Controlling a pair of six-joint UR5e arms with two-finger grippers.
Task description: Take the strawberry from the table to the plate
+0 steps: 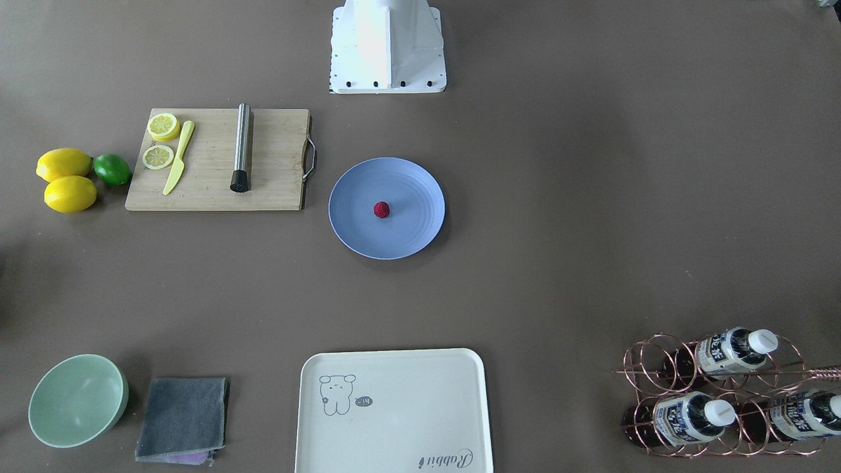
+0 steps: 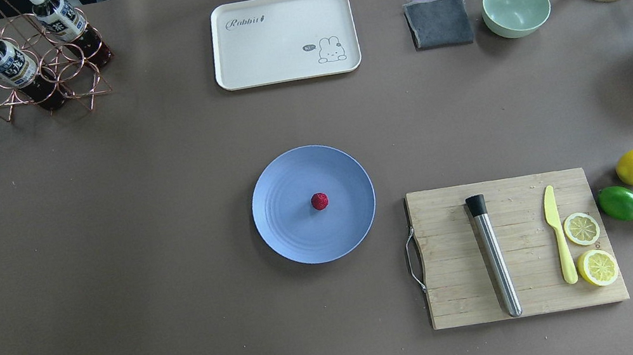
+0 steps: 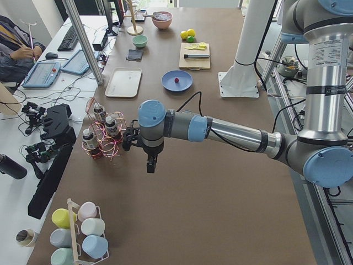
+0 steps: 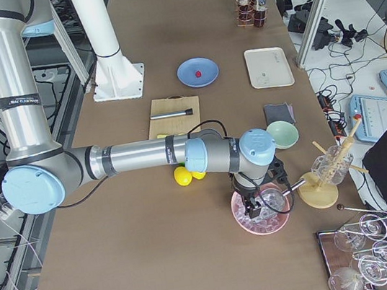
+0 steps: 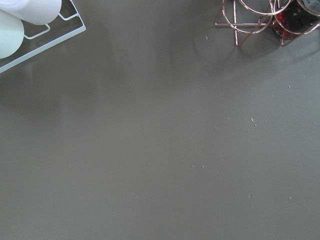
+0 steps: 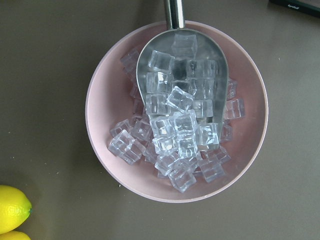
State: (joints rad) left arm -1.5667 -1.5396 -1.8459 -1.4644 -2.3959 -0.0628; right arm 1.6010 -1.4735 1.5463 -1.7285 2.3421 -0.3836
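Strawberry (image 2: 319,201) sits near the middle of the plate (image 2: 293,233), centre frame overhead. Left gripper (image 3: 150,164) hangs over bare table (image 2: 108,238) beside the copper bottle rack (image 3: 108,144). Right gripper (image 4: 256,206) hangs over the pink ice bowl (image 6: 96,115), lower right. I cannot tell either's opening.

Red strawberry (image 2: 319,201) centred on blue plate (image 2: 293,233)

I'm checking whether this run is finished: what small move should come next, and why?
Probably none: the task looks done. The strawberry rests near the middle of the plate, with no claw on it. The left claw hangs by the bottle rack and the right claw over the ice bowl, both far from the plate.
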